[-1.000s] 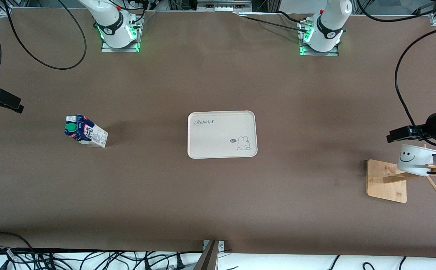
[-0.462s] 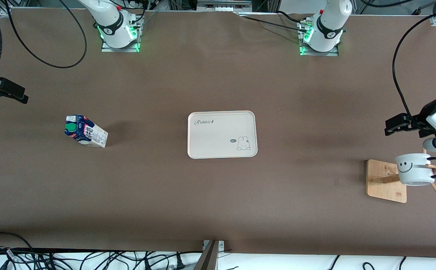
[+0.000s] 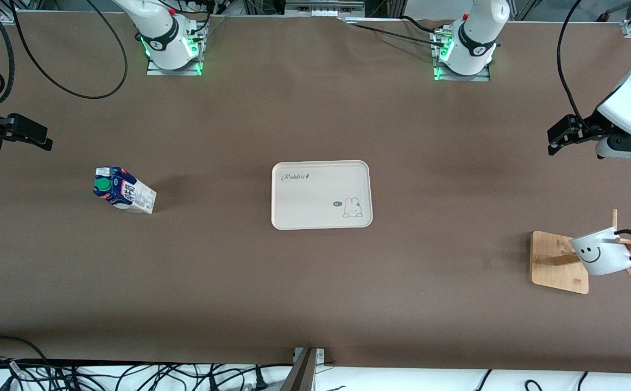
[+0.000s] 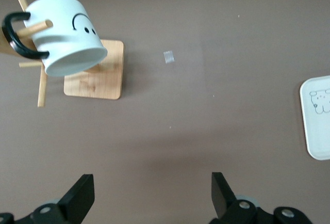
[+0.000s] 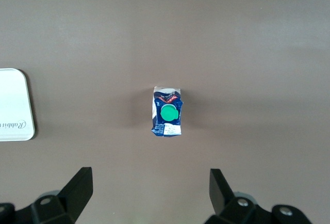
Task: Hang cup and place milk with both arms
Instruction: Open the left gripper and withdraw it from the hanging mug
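The milk (image 5: 166, 111) is seen standing between the right gripper (image 5: 149, 195)'s spread, empty fingers (image 5: 77, 185), probably light and squashy, so its flat sides should be pinched gently.

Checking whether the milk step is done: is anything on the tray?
Nothing lies on the tray; only its printed rabbit and lettering show. The milk stands on the table toward the right arm's end, apart from it. What lies under the tray is covered.
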`<action>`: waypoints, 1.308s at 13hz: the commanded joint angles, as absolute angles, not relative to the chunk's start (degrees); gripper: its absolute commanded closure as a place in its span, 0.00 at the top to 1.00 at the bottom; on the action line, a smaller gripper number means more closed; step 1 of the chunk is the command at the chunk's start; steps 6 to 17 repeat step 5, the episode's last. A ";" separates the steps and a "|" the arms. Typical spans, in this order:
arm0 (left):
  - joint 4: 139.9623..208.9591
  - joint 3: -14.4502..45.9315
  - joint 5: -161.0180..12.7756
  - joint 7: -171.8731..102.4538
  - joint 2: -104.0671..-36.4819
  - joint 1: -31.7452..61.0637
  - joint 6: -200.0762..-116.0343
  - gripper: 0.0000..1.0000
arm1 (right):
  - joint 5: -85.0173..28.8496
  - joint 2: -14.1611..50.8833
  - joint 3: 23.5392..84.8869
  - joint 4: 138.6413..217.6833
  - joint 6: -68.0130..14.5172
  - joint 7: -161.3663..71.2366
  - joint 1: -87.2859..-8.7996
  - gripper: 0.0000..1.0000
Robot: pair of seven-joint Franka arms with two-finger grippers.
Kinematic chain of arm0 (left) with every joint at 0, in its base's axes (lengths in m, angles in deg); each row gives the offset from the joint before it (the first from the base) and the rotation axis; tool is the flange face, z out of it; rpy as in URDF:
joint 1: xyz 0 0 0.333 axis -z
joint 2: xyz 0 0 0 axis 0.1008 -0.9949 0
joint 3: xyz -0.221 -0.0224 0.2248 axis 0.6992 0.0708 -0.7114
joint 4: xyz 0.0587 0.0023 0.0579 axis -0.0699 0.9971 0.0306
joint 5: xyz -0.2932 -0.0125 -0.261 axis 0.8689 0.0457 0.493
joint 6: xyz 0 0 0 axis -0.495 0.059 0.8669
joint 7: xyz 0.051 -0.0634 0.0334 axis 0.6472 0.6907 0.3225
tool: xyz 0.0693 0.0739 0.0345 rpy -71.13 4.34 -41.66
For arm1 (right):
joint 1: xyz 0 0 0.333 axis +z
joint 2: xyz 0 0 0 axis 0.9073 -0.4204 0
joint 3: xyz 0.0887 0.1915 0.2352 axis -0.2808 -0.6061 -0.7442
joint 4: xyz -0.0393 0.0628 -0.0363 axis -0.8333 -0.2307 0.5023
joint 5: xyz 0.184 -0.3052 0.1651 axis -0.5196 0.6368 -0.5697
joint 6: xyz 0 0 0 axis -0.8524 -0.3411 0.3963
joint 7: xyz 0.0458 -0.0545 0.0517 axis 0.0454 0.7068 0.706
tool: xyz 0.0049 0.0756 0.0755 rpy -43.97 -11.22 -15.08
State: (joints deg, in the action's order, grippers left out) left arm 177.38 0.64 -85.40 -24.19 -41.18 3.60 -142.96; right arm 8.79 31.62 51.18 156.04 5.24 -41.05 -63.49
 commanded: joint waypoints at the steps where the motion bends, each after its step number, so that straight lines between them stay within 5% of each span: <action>1: 176.26 0.40 -86.28 -22.99 -41.22 4.20 -139.59 1.00 | 7.62 32.25 51.14 156.66 5.29 -42.49 -64.09 1.00; 17: 174.94 -0.21 -85.84 -23.34 -42.28 5.60 -139.33 1.00 | 7.79 32.25 51.31 156.66 5.29 -46.18 -64.09 1.00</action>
